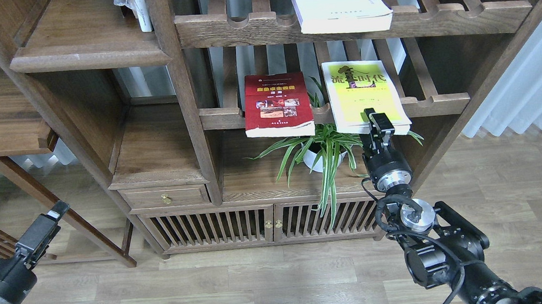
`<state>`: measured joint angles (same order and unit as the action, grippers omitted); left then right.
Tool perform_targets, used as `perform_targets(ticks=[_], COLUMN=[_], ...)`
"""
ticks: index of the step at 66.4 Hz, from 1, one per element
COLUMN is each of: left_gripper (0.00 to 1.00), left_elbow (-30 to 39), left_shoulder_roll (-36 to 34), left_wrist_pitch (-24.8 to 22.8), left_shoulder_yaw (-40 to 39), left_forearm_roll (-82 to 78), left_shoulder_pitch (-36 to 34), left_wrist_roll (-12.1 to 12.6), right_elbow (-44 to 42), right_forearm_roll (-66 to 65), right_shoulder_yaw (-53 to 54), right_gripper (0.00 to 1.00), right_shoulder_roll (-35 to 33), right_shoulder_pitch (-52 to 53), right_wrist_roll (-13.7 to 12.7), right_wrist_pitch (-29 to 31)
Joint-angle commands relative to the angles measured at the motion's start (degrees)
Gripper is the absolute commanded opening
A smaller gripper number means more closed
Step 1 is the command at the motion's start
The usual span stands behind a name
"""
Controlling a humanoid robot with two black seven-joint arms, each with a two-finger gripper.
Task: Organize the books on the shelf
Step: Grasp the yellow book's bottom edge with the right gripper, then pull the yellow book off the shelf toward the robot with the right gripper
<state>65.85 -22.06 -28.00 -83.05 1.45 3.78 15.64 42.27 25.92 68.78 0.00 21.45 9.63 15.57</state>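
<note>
Yellow-green paperback with black Chinese title (365,94) lies flat on the middle slatted wooden rack with notched front rail (436,104), right side, front edge overhanging the rail. Right black two-finger gripper (378,123) is up at that book's front edge, fingers over the near corner; looks like it's closing on or touching the book, but can't tell if it's actually clamped or still apart, fingers seen end-on.

Dark red paperback with small photos on the cover (276,104) lies on the same rack, left of the yellow-green one, apart from it, also overhanging. Pale white-lavender paperback (336,1) lies on the upper slatted rack (458,14), front edge past the rail.

Solid flat dark-brown wooden shelf board with rounded front edge (83,41) is upper left, mostly bare; some pale bagged items at its back corner, unclear what. No task book on it.

Left black gripper (58,209) hangs low at far left, well away from the bookcase, holding nothing; open or closed not readable.

Green spider plant in a white pot (321,150) sits under the middle rack, leaves poking up between the two books.

Progress: basically the start. All three books are on racks, none moved to the solid board. First pick seems underway on the yellow-green one; three transfers left.
</note>
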Motion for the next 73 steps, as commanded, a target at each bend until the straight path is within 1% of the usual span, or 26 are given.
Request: perform_targets(ticks=[1,5,8,12,16,17,18,20,21,22,29,48,54,66,67,73], left_gripper=[1.0,1.0,1.0,1.0,1.0,1.0,1.0,1.0,1.0,1.0,1.0,1.0,1.0,1.0,1.0,1.0], left_elbow=[-0.4,-0.6,-0.6,-0.6,-0.6,-0.6,-0.6,-0.6,-0.6,-0.6,-0.6,-0.6,-0.6,-0.6,-0.6,-0.7], left_shoulder_roll=[0.0,0.0,0.0,0.0,0.1,0.1,0.1,0.1,0.1,0.1,0.1,0.1,0.4,1.1,1.1,1.1], left_wrist_pitch=[0.0,0.0,0.0,0.0,0.0,0.0,0.0,0.0,0.0,0.0,0.0,0.0,0.0,0.0,0.0,0.0], left_shoulder_yaw=[-0.1,-0.1,-0.1,-0.1,-0.1,-0.1,-0.1,-0.2,-0.2,-0.2,-0.5,-0.9,-0.9,-0.9,-0.9,-0.9], left_forearm_roll=[0.0,0.0,0.0,0.0,0.0,0.1,0.1,0.1,0.1,0.1,0.1,0.1,0.1,0.1,0.1,0.1], left_shoulder_pitch=[0.2,0.2,0.2,0.2,0.2,0.2,0.2,0.1,0.2,0.2,0.2,0.2,0.2,0.1,0.1,0.2], left_wrist_roll=[0.0,0.0,0.1,0.0,0.0,0.0,0.1,0.0,0.0,0.0,0.1,0.1,0.1,0.1,0.1,0.1], right_elbow=[-0.2,-0.3,-0.4,-0.4,-0.3,-0.3,-0.3,-0.3,-0.3,-0.3,-0.4,0.9,4.6,13.5,16.8,20.9], right_forearm_roll=[0.0,0.0,0.0,0.0,0.0,0.0,0.0,0.0,0.0,0.0,-0.1,-0.1,0.0,0.0,0.2,0.4], right_shoulder_yaw=[0.4,0.5,0.5,0.6,1.2,1.2,1.2,1.2,1.1,1.1,0.2,0.1,0.5,1.0,2.0,5.1], right_gripper=[0.62,0.58,0.53,0.44,0.32,0.23,0.17,0.12,0.05,0.04,0.04,0.03,0.03,0.03,0.03,0.03], right_shoulder_roll=[0.0,0.0,0.0,0.0,0.0,0.0,0.0,0.0,0.0,0.0,0.0,0.0,0.0,0.0,0.0,0.0], right_shoulder_pitch=[0.3,0.3,0.3,0.4,0.4,0.3,0.3,0.2,0.0,0.0,-0.4,-1.2,-3.4,-10.9,-13.7,-17.6], right_wrist_roll=[0.0,0.1,0.1,0.9,1.8,2.2,2.4,2.5,2.5,2.5,2.4,2.5,2.5,2.5,2.5,2.5], right_wrist_pitch=[0.0,0.0,0.3,0.5,1.0,2.2,3.0,3.9,5.1,5.5,8.6,9.4,12.4,12.4,12.4,12.4])
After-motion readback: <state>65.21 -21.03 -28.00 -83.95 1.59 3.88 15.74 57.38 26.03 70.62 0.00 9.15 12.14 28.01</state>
